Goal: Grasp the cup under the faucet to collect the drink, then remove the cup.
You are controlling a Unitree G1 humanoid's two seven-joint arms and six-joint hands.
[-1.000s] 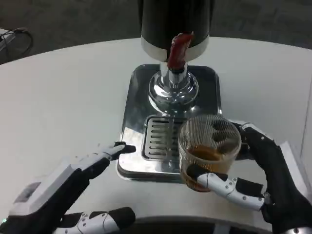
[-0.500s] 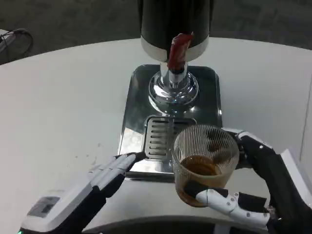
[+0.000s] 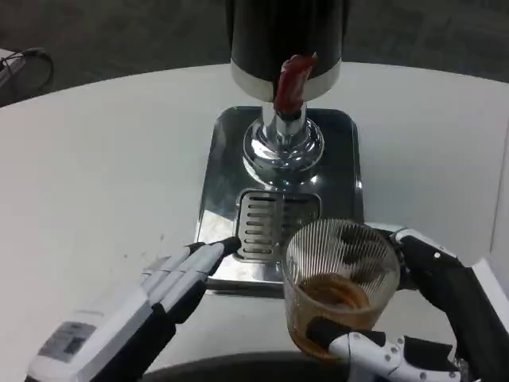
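**Mia:** What is the biggest thing here?

**Ben:** The big round white worktop. On it sits a shiny silver metal tray with a slotted drain grill. At the back of the tray stands a tall black drink tank on a shiny foot, with a red tap handle on its front.

**Mia:** Where is the cup?

**Ben:** The clear ribbed plastic cup is at the near edge of the tray, in front of the grill. It is not under the tap. It stands straight up and has brown drink in the bottom. I think the filling is done and the taking away is in hand.

**Mia:** Who holds it?

**Ben:** The right hand wraps round the cup. Dark fingers go round the far side and a white and black finger lies across the near side, low down.

**Mia:** And the other one?

**Ben:** The left hand holds nothing. Its fingers are stretched out flat, with the tips at the near left edge of the tray.

**Mia:** Is the cup hard to carry?

**Ben:** It looks light and thin, so a hard squeeze may bend it. The ribs should help stop slipping. The drink can slosh, so it should stay level. Holding it round the lower half, where the drink sits, seems best.
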